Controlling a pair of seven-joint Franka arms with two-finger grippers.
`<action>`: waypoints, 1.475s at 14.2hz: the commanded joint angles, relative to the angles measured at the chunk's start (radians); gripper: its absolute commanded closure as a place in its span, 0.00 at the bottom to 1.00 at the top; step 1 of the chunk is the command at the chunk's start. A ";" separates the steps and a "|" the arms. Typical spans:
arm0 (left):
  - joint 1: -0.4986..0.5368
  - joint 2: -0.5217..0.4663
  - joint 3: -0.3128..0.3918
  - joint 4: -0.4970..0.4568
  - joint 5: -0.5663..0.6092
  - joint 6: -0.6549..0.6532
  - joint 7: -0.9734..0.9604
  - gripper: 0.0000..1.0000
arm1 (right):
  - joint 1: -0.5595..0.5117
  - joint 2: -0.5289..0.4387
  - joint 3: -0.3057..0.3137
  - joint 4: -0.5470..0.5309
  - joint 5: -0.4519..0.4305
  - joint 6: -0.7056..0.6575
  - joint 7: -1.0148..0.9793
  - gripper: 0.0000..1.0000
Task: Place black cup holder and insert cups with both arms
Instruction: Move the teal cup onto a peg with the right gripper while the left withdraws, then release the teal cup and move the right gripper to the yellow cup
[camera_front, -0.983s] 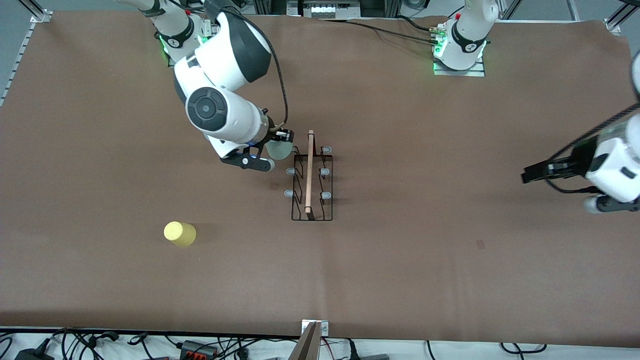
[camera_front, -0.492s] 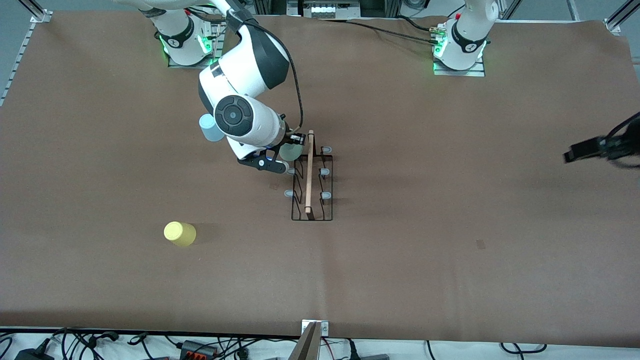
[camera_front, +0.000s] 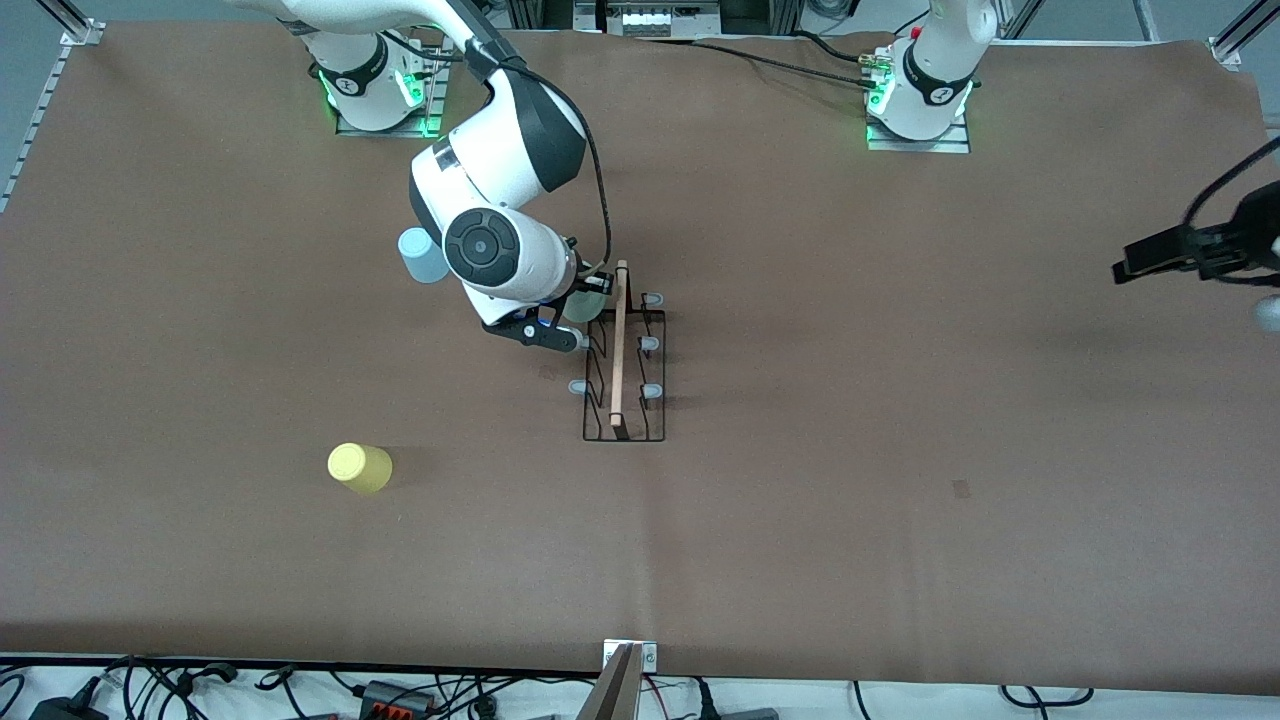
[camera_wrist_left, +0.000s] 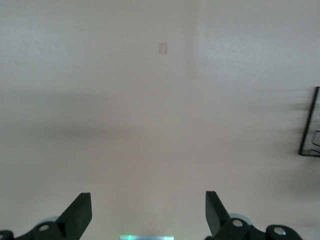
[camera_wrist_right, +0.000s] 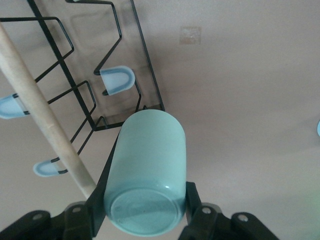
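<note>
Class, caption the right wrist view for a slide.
Right end effector shut on mint cup over black cup holder.

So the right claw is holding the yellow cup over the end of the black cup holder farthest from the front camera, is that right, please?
Not quite: the right claw is shut on the mint green cup, as the right wrist view shows. The yellow cup stands on the table. The rest holds: it is over that end of the black cup holder.

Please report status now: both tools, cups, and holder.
Right tool shut on mint cup, over the black cup holder end nearest the bases. Left tool open, moving over bare table. Yellow cup, blue cup on table.
</note>
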 joint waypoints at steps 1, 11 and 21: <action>-0.076 -0.157 0.080 -0.211 0.012 0.099 0.026 0.00 | 0.016 0.027 -0.010 0.013 0.016 0.034 0.016 0.62; -0.070 -0.146 0.085 -0.194 0.039 0.065 0.006 0.00 | -0.034 0.021 -0.126 0.094 -0.053 0.036 0.046 0.00; -0.070 -0.145 0.085 -0.166 0.052 0.023 -0.038 0.00 | -0.290 0.170 -0.188 0.104 -0.162 0.287 -0.550 0.00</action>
